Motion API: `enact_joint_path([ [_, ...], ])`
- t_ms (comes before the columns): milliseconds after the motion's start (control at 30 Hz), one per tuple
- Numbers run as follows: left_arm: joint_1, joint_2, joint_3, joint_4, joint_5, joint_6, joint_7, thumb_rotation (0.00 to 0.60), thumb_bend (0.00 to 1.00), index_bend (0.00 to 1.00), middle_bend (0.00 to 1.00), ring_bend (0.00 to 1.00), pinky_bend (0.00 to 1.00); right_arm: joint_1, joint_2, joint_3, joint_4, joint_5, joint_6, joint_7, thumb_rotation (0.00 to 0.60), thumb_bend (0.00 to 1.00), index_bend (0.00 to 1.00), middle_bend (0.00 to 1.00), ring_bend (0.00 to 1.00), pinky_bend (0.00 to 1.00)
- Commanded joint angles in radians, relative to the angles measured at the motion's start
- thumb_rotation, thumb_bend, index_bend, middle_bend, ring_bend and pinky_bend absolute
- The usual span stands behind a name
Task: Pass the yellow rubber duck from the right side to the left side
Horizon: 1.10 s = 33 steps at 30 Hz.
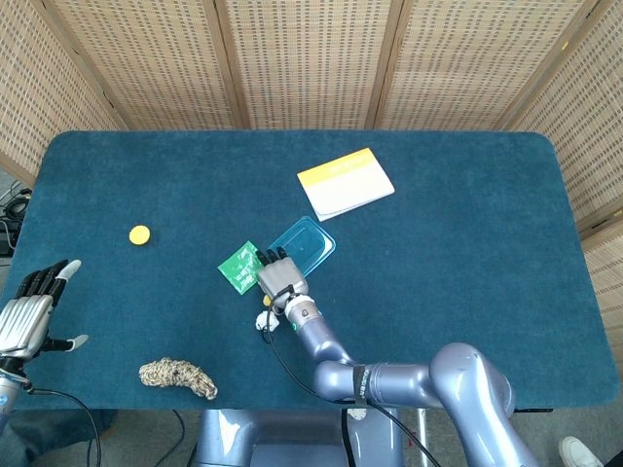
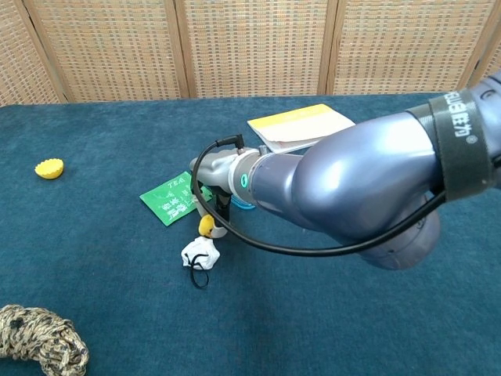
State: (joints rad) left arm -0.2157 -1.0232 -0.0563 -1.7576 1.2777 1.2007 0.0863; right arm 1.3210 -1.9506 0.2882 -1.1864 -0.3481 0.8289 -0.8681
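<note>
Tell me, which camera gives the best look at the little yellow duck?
The chest view: the yellow duck shows from the side, pinched under the right hand, just above a white crumpled scrap. In the head view the hand covers most of it; only a yellow sliver shows.

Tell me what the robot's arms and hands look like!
The right arm is smooth, shiny blue-grey metal with rounded tube shapes, a black band with white lettering, a small green dot near the wrist, and a thin black cable looping beside it. The right hand is silver-grey with dark fingers. The left hand is silver too, with black fingers and pale tips.
</note>
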Motion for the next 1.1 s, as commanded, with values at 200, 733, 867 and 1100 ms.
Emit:
enact_joint_path([
  [200, -0.002, -0.001, 0.002, -0.003, 0.002, 0.004, 0.005, 0.6, 0.04, 0.0, 0.0, 0.0, 0.0, -0.02, 0.093, 0.009, -0.146, -0.02, 0.069, -0.003, 0.6, 0.0, 0.27, 0.0, 0.0, 0.0],
  [733, 0.01, -0.026, 0.019, 0.021, 0.101, 0.068, -0.022, 0.6, 0.05, 0.0, 0.0, 0.0, 0.0, -0.414, 0.619, -0.209, -0.434, -0.728, 0.428, 0.386, 0.6, 0.0, 0.12, 0.0, 0.0, 0.0],
  [867, 0.01, -0.047, 0.021, 0.043, 0.14, 0.092, -0.033, 0.6, 0.05, 0.0, 0.0, 0.0, 0.0, -0.554, 0.695, -0.305, -0.332, -0.886, 0.513, 0.573, 0.6, 0.0, 0.11, 0.0, 0.0, 0.0],
  [1100, -0.05, -0.083, -0.004, 0.085, 0.216, 0.082, -0.022, 0.6, 0.05, 0.0, 0.0, 0.0, 0.0, -0.75, 0.73, -0.362, -0.251, -0.893, 0.585, 0.783, 0.6, 0.0, 0.04, 0.0, 0.0, 0.0],
])
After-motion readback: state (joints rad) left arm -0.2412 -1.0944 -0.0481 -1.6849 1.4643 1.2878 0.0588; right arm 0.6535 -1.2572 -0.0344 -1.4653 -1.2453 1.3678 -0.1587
